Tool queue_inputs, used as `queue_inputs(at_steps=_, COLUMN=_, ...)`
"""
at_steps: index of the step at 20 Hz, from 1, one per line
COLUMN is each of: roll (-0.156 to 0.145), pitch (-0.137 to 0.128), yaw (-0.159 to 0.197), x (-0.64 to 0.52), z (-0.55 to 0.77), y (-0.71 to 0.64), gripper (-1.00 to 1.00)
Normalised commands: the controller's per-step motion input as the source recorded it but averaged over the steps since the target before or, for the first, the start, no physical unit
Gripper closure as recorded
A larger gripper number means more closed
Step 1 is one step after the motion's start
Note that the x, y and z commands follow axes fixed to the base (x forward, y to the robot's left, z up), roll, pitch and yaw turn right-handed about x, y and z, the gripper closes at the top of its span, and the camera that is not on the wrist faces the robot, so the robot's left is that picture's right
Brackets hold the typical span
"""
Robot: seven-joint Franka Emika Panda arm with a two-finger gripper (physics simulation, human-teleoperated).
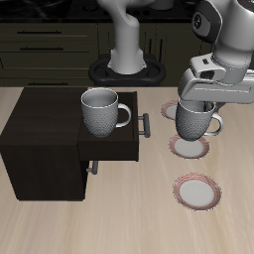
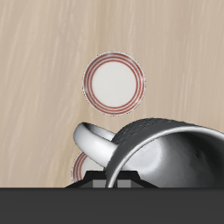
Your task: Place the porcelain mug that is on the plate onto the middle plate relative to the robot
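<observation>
Your gripper (image 1: 198,103) is down over the porcelain mug (image 1: 194,121), and its fingers look clamped on the mug's rim, though their tips are hidden behind the hand in the exterior view. In the wrist view the mug (image 2: 162,150) fills the space right under the gripper, with its loop handle (image 2: 94,140) sticking out to the side.

The mug hangs high above the table, well clear of the plate (image 1: 190,147) that shows just below it in the exterior view. This plate lies between the other two, so it reads as the middle plate.

Count three plates in all: a second plate (image 1: 197,190) sits nearer the table's front edge, bare, and a third plate (image 1: 172,106) peeks out farther back, mostly hidden by the gripper and mug. The wrist view shows one bare plate (image 2: 113,83) in full and a sliver of another (image 2: 84,168) beneath the handle.

Count two mugs: the second, a larger grey-white mug (image 1: 102,111), stands in the dark wooden cabinet's open drawer (image 1: 114,151). All of it rests on the light wood table (image 1: 129,218).
</observation>
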Motion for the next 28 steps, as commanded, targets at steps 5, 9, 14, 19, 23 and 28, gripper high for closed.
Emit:
queue_inputs(at_steps=5, roll=0.035, pitch=0.092, yaw=-0.140, x=-0.31, z=-0.11, y=-0.24, gripper=1.00)
queue_inputs(at_steps=9, roll=-0.014, pitch=-0.030, yaw=0.002, x=-0.38, z=-0.21, y=-0.13, gripper=1.00)
queue_inputs(at_steps=14, roll=0.031, pitch=-0.012, yaw=0.018, x=-0.41, z=-0.21, y=0.06, gripper=1.00)
queue_inputs(at_steps=19, roll=0.006, pitch=0.011, yaw=-0.012, x=-0.11, z=-0.13, y=0.01, gripper=1.00)
queue_inputs(at_steps=23, roll=-0.015, pitch=0.012, yaw=0.009, x=-0.02, z=-0.13, y=0.05, gripper=1.00)
queue_inputs(at_steps=28, roll=0.045, pitch=0.034, yaw=0.003, x=0.00, z=-0.17, y=0.14, gripper=1.00)
